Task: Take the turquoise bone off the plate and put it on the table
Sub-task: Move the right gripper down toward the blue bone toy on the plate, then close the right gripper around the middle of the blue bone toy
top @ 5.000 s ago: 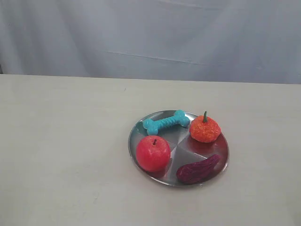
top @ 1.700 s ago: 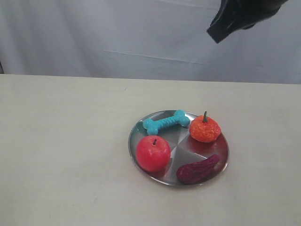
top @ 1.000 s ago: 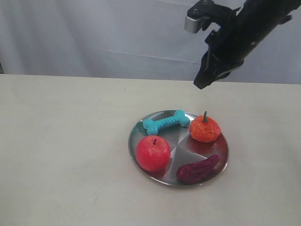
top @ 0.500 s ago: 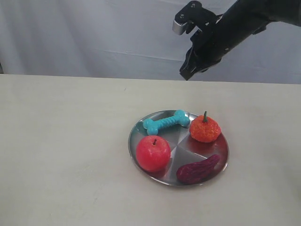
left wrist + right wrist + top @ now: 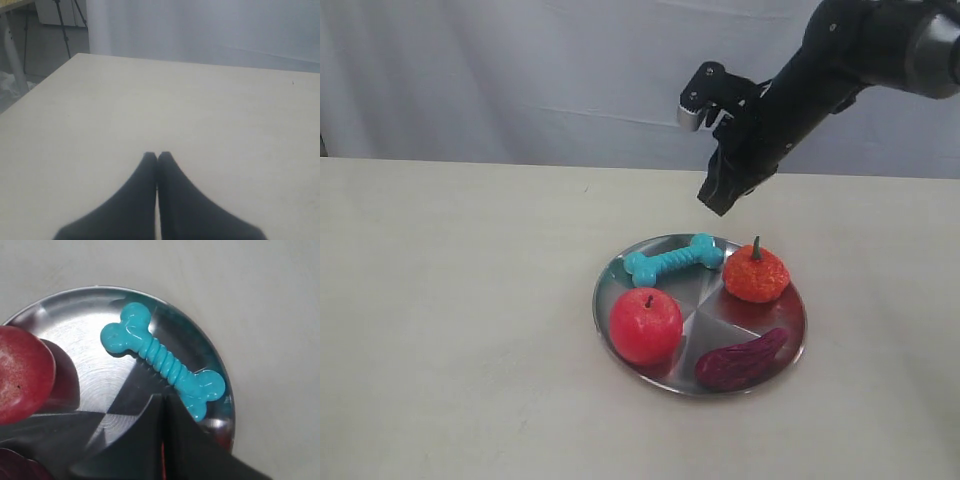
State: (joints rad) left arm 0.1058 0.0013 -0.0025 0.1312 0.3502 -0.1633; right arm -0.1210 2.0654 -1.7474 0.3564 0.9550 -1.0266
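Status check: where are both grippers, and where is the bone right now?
Right gripper shut, empty, above the bone. Left gripper shut, over the table. Bone lies on plate, nothing on it.

Red apple [image 5: 645, 326], orange pumpkin [image 5: 756, 275] and purple vegetable [image 5: 741, 360] sit apart; grey curtain [image 5: 520, 70] behind.

can see only part of the round red apple [image 5: 22, 372], cropped by the frame well off from the black fingers [image 5: 135, 450] of the right gripper [image 5: 163, 400]. loses part of the round shiny silver metal plate [image 5: 75, 315] behind those fingers.
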